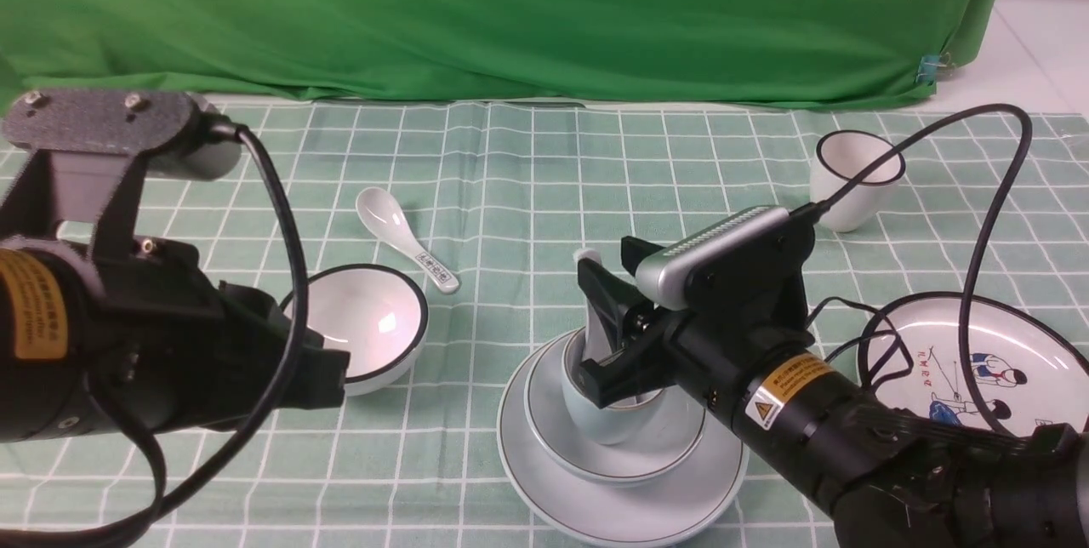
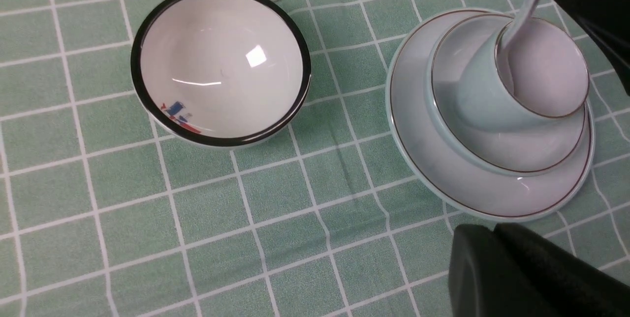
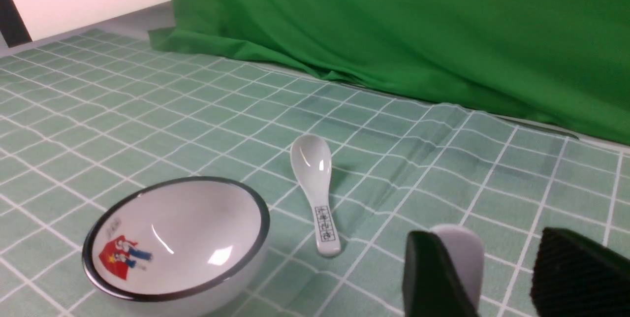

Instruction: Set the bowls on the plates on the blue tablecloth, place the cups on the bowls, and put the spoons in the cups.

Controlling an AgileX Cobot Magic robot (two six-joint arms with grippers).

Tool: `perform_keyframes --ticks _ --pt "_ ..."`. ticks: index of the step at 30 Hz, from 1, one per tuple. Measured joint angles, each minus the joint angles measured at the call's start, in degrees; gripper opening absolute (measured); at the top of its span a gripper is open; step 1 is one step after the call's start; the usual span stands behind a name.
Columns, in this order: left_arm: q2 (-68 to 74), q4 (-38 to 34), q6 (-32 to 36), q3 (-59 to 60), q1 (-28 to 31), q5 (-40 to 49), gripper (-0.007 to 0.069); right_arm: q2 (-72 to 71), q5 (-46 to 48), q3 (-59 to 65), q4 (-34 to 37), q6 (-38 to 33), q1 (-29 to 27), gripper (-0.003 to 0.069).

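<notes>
The tablecloth [image 1: 544,174] carries one finished stack and the loose parts of a second. The pale plate [image 2: 443,179] sits near the middle as the base. The cartoon plate [image 1: 927,344] lies bare on your right, well apart from the pieces meant for it, partly behind the right arm.

The pale bowl [image 2: 517,154] sits centred on its plate. The black-rimmed bowl [image 1: 366,327] rests on the cloth on your left, just ahead of the left gripper [image 1: 332,373]. That gripper hangs pressed together and holds nothing. I judge this bowl is the next thing to fetch, though it lies far from its plate.

The pale cup [image 2: 482,105] stands in the pale bowl. The black-rimmed cup [image 1: 855,178] waits at the far right of the cloth.

The plain spoon [image 2: 524,12] stands bowl-end down in the pale cup, with its handle leaning up out over the rim. Its handle tip rises between the fingers of your right gripper [image 3: 497,277]. The jaws are spread. The handle lies against one finger [image 3: 428,277] with a clear gap to the other, so I judge nothing pinches it.

The printed spoon [image 1: 408,237] lies flat just beyond the black-rimmed bowl.
</notes>
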Motion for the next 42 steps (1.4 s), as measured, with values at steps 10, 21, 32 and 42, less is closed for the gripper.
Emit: perform_keyframes --ticks 10,21,32,42 --pt "0.00 3.41 -1.28 0.00 0.00 -1.21 0.0009 -27.72 55.08 -9.99 0.17 -5.86 -2.79 0.0178" --pt "-0.66 3.52 -1.47 0.23 0.00 -3.87 0.0009 -60.79 84.28 -14.22 -20.35 10.26 -18.30 0.0024" --pt "-17.76 3.52 -2.38 15.31 0.00 -17.37 0.0009 -88.80 59.07 12.89 -23.66 16.61 -20.13 0.0025" --pt "-34.59 3.54 -4.46 33.36 0.00 -40.43 0.0009 -90.41 55.02 14.86 -23.83 16.79 -20.13 0.0154"
